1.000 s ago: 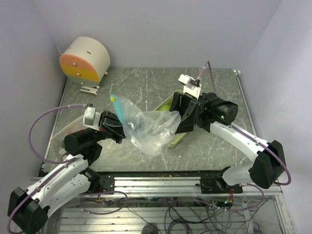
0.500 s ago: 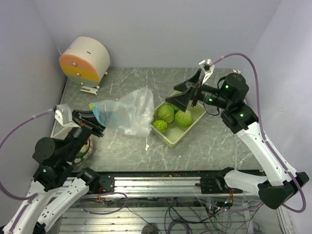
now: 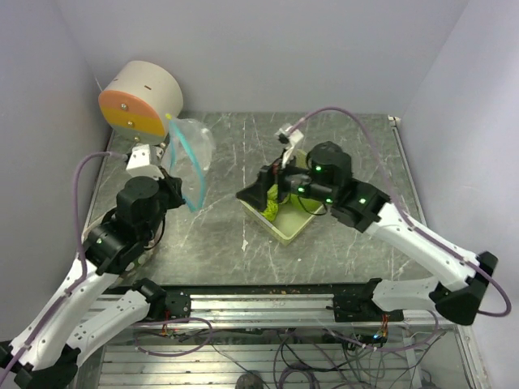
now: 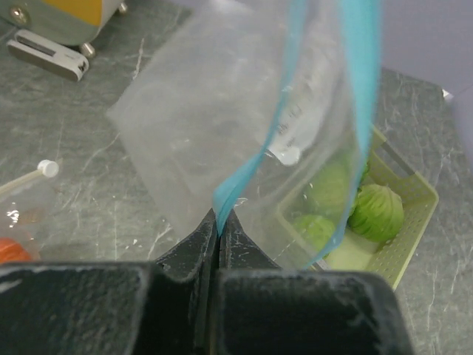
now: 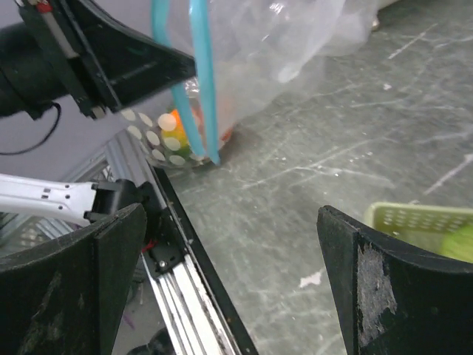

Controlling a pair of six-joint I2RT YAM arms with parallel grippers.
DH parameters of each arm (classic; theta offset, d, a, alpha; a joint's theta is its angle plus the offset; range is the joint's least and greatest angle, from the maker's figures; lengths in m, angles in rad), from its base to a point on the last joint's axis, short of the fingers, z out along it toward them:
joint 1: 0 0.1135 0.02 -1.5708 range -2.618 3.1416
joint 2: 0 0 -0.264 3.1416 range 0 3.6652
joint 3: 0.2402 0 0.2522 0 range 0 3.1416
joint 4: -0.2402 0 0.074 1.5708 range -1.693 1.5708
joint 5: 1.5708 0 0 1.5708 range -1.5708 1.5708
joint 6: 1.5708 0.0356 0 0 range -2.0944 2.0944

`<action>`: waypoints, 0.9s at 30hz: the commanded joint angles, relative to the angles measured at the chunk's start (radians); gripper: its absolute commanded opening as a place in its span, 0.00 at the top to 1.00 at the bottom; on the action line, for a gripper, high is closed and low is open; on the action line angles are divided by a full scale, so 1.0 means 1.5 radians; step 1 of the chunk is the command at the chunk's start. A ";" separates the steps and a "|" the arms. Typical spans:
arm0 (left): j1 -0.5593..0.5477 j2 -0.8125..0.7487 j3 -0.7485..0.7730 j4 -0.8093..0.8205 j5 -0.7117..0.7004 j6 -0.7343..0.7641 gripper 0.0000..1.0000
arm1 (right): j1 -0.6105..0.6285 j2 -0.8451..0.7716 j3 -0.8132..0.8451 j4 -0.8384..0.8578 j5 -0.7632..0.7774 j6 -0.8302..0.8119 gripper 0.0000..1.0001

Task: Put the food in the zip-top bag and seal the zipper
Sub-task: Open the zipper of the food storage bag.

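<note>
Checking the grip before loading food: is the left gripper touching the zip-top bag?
Touching. The left wrist view shows the left gripper shut, its jaws pinching the blue zipper edge of the zip-top bag.

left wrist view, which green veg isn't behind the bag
The ridged green one in the basket, rightmost in view; the others show only through the bag's clear plastic.

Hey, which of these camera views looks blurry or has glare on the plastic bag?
Top external: even, soft light, fairly sharp, no strong glare on the zip-top bag. Left wrist: the left claw close up and blurred, the bag hazy. Right wrist: the right claw dark and soft-edged, bright glare on the bag at the top.
</note>
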 commanded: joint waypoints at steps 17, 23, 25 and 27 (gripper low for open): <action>-0.002 0.026 -0.070 0.105 0.096 -0.029 0.93 | 0.093 0.280 0.137 0.175 0.154 0.026 0.01; -0.002 0.003 -0.084 0.129 0.127 -0.035 0.93 | 0.105 0.296 0.129 0.185 0.246 0.009 0.15; -0.002 -0.008 -0.081 0.127 0.144 -0.037 0.93 | 0.105 0.309 0.131 0.180 0.274 0.005 0.35; -0.002 -0.017 -0.077 0.119 0.165 -0.036 0.93 | 0.105 0.313 0.122 0.184 0.317 0.008 0.65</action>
